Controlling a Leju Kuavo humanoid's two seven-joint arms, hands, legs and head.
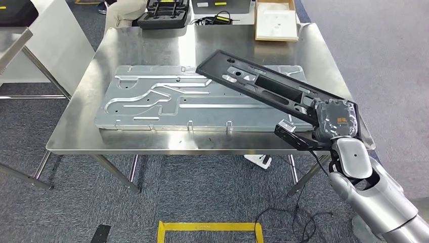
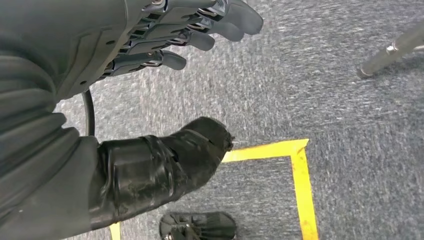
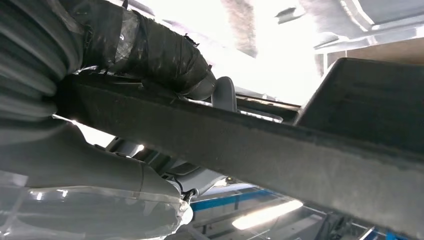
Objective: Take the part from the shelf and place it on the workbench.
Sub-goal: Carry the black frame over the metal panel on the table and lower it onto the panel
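The part is a long black plastic panel (image 1: 263,83) with cut-outs. In the head view it slants over the right half of the steel workbench (image 1: 152,45), its far end above the embossed metal plate (image 1: 167,98). My right hand (image 1: 334,121) grips its near end at the bench's right front corner. In the right wrist view the panel's dark edge (image 3: 250,145) crosses the picture with my thumb (image 3: 150,50) wrapped over it. My left hand (image 2: 165,45) hangs over the carpet, fingers apart, holding nothing.
A black case (image 1: 164,14), a cardboard box (image 1: 275,20) and cables sit at the bench's far edge. A white table (image 1: 45,40) stands to the left. Yellow floor tape (image 1: 210,228) marks the carpet in front of the bench.
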